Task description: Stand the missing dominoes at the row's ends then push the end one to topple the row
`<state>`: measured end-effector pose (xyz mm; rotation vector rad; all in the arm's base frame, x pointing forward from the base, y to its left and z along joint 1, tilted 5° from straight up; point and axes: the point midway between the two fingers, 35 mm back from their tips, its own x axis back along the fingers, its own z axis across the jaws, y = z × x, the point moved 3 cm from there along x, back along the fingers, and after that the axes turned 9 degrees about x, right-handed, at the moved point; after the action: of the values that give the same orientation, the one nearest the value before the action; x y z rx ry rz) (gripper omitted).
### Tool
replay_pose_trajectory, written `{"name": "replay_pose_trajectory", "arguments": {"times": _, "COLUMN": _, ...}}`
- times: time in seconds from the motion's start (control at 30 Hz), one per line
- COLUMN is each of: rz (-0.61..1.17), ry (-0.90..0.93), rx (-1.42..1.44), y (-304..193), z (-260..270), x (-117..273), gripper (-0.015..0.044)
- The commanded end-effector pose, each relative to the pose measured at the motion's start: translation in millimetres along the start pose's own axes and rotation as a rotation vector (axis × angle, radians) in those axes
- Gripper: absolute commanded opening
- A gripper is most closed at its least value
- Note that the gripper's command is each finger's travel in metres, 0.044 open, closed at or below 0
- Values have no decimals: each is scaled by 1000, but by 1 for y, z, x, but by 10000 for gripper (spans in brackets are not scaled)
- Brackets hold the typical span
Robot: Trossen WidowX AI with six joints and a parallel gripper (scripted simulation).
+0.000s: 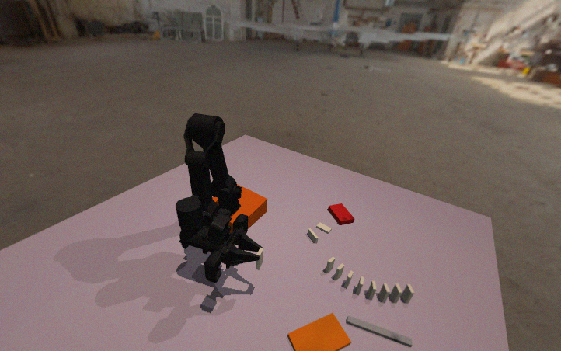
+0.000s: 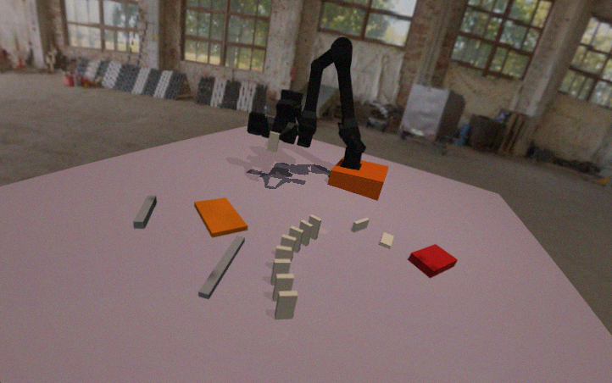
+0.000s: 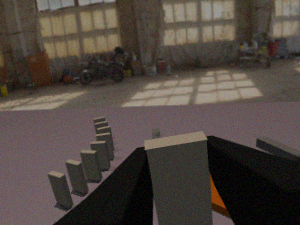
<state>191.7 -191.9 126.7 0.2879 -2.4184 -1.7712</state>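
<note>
My gripper (image 1: 256, 255) (image 3: 175, 151) is shut on a cream domino (image 1: 259, 260) (image 2: 273, 141) (image 3: 181, 184), held roughly upright above the table, left of the row in the top view. Several cream dominoes stand in a curved row, from one end domino (image 1: 329, 265) (image 2: 314, 226) to the other end domino (image 1: 407, 293) (image 2: 286, 305). The row also shows at the left of the wrist view. Apart from it, one loose domino (image 1: 312, 235) (image 2: 360, 224) lies on its long edge and another loose domino (image 1: 323, 227) (image 2: 386, 240) lies flat.
An orange panel (image 1: 318, 334) (image 2: 220, 216) and a long grey bar (image 1: 378, 331) (image 2: 222, 266) lie beside the row. Another grey bar (image 2: 145, 211) (image 3: 280, 148) lies beyond the panel. A red block (image 1: 340, 213) (image 2: 432, 260) lies near the loose dominoes. The arm stands on an orange block (image 1: 254, 202) (image 2: 354, 184).
</note>
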Motion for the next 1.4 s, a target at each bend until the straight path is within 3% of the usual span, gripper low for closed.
{"name": "replay_pose_trajectory", "arguments": {"times": 0.0, "rz": 0, "ry": 6, "rx": -3, "y": -4, "z": 1, "x": 0, "gripper": 107}}
{"name": "replay_pose_trajectory", "arguments": {"times": 1.07, "rz": 34, "ry": 24, "rx": -4, "y": -102, "z": 23, "x": -4, "gripper": 107}}
{"name": "replay_pose_trajectory", "arguments": {"times": 1.37, "rz": 36, "ry": 25, "rx": -4, "y": -106, "z": 26, "x": -4, "gripper": 107}}
